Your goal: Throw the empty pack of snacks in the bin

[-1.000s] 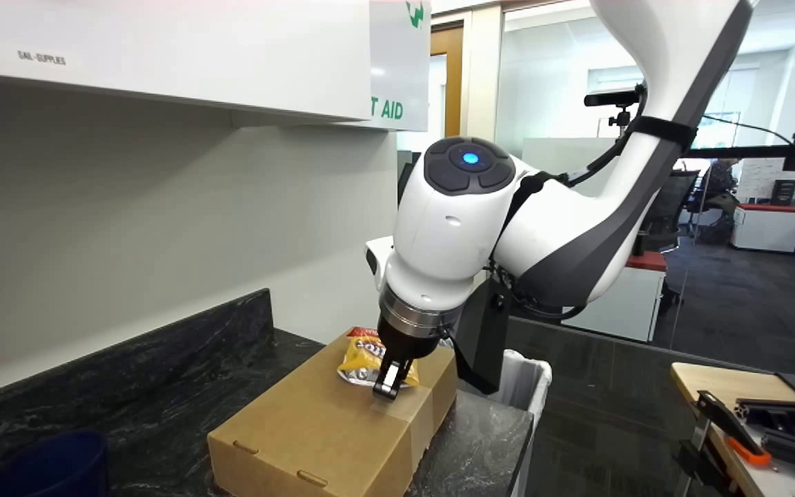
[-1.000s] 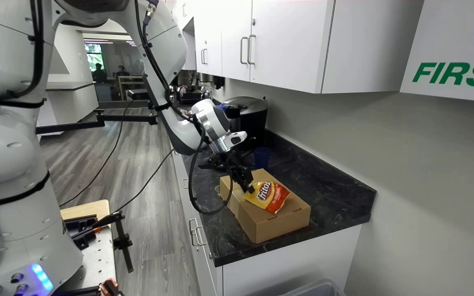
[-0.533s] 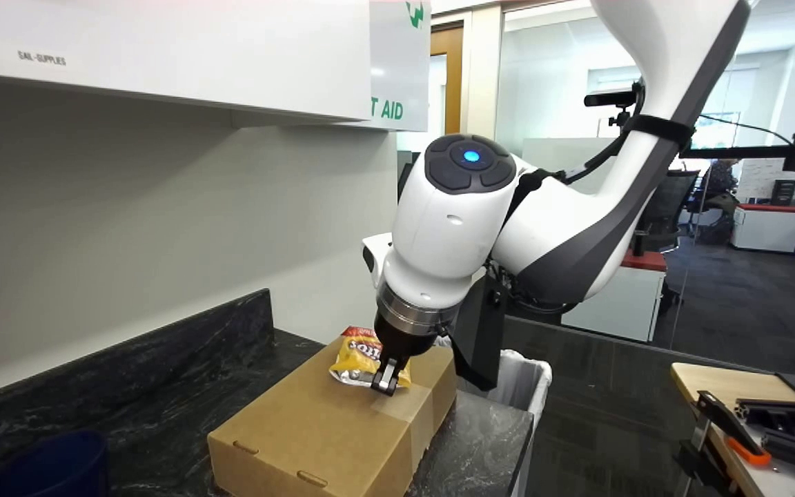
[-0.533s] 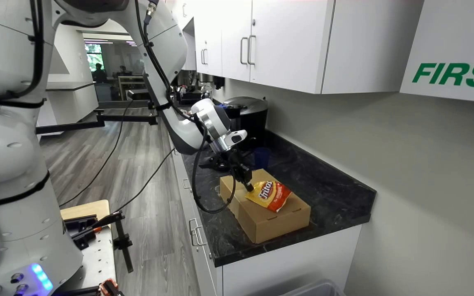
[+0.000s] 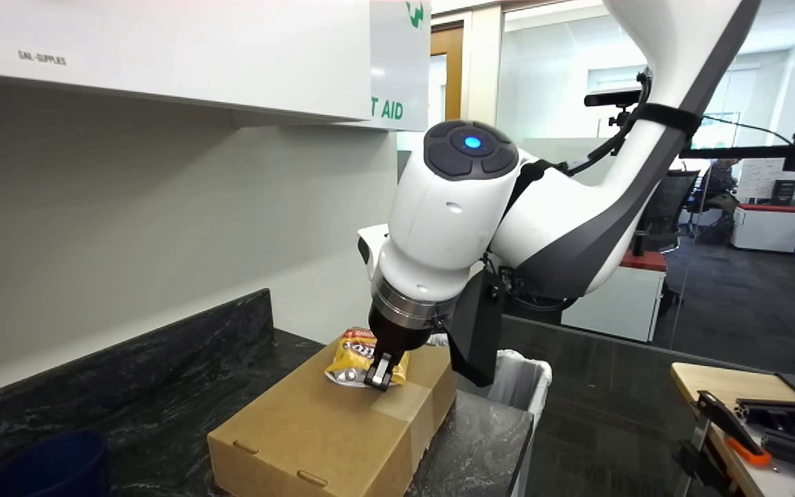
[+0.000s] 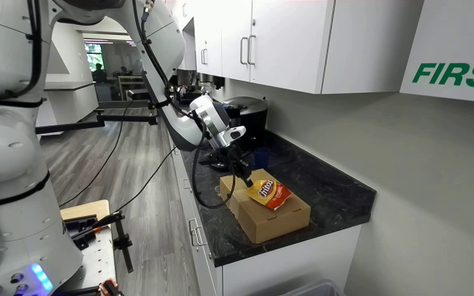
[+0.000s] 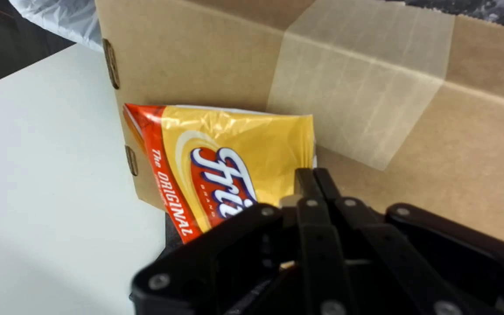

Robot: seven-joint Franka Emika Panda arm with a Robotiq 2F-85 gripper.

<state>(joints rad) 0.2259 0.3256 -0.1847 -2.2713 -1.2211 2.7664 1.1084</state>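
gripper (image 7: 314,174) just narrowed, pinching the edge of the yellow snack pack (image 7: 223,162) atop the cardboard box (image 5: 315,428), so i likely have it, lift toward the bin (image 5: 542,381) next.

The box (image 5: 332,421) lies beneath the snack pack (image 7: 228,168).

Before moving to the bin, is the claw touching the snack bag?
Touching. The wrist view shows the claw shut, pinching the edge of the bag.

it's an office kitchenette: wall cabinets (image 6: 286,45), dark counter (image 6: 329,191), desk chair (image 5: 675,200) behind glass (image 5: 549,76).
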